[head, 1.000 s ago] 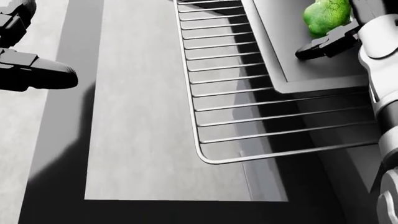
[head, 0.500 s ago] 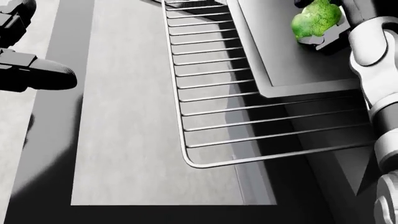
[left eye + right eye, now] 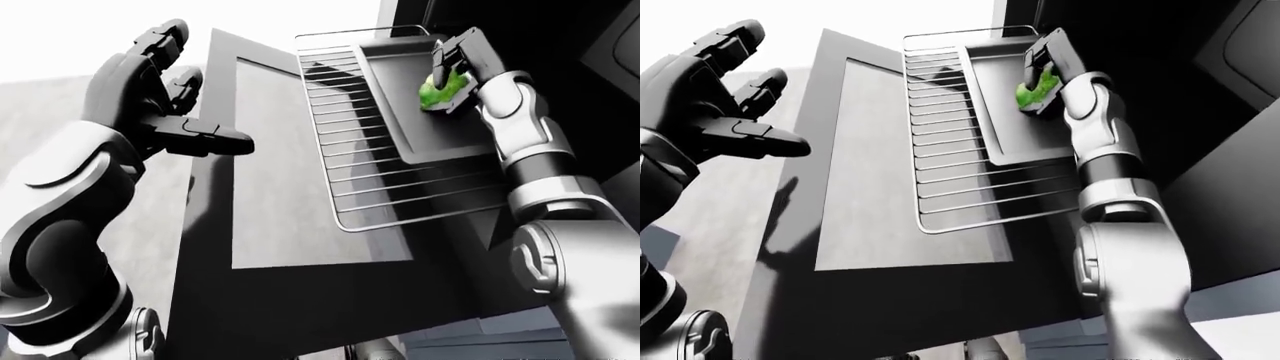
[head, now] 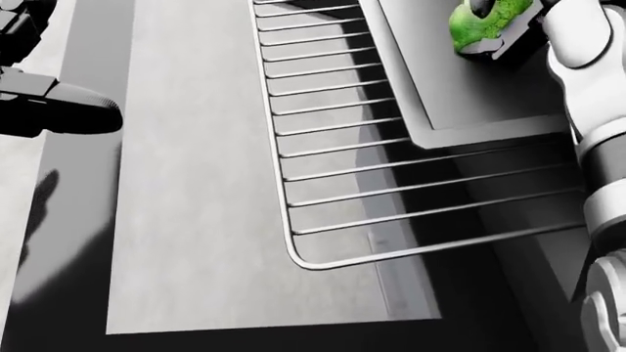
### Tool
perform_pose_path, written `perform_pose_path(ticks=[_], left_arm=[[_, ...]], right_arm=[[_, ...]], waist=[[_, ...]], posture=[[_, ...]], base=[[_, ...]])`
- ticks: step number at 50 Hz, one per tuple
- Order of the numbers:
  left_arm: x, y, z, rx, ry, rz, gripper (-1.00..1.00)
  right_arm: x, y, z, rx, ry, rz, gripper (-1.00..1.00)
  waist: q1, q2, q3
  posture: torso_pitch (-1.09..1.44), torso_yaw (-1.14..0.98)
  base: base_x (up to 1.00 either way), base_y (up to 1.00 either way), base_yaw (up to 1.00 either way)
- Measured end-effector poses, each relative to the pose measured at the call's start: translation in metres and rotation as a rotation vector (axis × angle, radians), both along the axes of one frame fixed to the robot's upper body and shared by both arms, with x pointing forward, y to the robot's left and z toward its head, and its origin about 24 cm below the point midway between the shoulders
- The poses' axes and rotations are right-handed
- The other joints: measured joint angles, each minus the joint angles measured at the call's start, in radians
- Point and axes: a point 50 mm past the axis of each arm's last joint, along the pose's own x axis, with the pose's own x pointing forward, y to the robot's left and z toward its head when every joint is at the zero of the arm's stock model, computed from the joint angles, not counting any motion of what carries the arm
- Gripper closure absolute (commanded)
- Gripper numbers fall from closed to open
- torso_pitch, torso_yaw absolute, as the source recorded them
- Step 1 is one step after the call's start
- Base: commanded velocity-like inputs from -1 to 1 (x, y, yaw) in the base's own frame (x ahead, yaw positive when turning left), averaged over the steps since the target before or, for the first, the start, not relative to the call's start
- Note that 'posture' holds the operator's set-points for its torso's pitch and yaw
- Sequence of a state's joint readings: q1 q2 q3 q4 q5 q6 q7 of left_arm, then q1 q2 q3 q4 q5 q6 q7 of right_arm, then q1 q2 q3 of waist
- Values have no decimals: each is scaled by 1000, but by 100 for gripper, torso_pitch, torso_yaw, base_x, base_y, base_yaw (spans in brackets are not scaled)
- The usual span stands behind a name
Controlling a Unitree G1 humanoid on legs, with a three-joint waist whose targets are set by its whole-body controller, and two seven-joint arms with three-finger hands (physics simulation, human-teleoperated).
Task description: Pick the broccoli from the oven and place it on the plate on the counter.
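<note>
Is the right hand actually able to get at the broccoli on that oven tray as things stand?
Probably yes. The right hand is already at the broccoli, fingers closed round it above the tray on the pulled-out rack. Nothing blocks it; the left hand is open, off over the door.

The right hand [image 4: 494,26] is gripping the broccoli [image 4: 486,20] over the tray [image 4: 470,95], which is sitting on the wire rack [image 4: 391,183].

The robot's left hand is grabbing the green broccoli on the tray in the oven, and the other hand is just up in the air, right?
Not quite. It is the right hand whose fingers close around the broccoli over the tray on the oven rack. The left hand is the one up in the air, open and holding nothing. The left-eye view shows both.
</note>
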State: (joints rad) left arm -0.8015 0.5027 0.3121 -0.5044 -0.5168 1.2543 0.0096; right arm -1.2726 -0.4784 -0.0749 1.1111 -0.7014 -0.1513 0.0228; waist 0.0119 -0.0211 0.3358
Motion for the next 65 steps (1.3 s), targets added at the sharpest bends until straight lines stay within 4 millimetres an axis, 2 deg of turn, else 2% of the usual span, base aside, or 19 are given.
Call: perform_pose_path(ticks=[12,21,27,34,40,50,58,60,63,65], left_arm=[[-3,0,16,3,-28,2,-100],[-9,-1,35,7,-66,-2,-100],[-11,2,42,3,-75,3,-100],[-14,0,46,10,-80,-5,-100],[-17,0,59,18,-99,-7,-100],[-22,0,71,25,-118,-8,-100],[-25,1,77,23,-127,-3,-100],[-22,-1,72,24,-101,-11,-100],[-21,-4,68,40,-86,-30,-100],[-24,-2,72,37,-109,-27,-100]], right_arm=[[-8,18,36,78,-91,102,100],[-33,33,60,112,-161,194,100],[-51,36,75,130,-190,223,100],[-62,38,84,133,-206,241,100],[-72,41,93,129,-224,258,100],[-91,41,110,133,-255,281,100],[-96,40,111,136,-260,287,100],[-94,40,106,138,-236,285,100],[-90,36,101,156,-207,267,100],[-93,36,105,157,-226,266,100]], waist=[[10,-1,27],[9,1,42],[6,3,55],[0,5,68],[-5,8,83],[-15,16,86],[-25,19,59],[-30,22,32],[-27,1,-24],[-20,10,-54]], posture=[[72,0],[72,0],[72,0],[67,0],[61,0],[51,0],[43,0],[41,0],[38,0],[36,0]], base=[[0,0,0],[0,0,0],[0,0,0],[0,0,0],[0,0,0],[0,0,0],[0,4,0],[0,39,0],[0,38,0],[-4,33,0]])
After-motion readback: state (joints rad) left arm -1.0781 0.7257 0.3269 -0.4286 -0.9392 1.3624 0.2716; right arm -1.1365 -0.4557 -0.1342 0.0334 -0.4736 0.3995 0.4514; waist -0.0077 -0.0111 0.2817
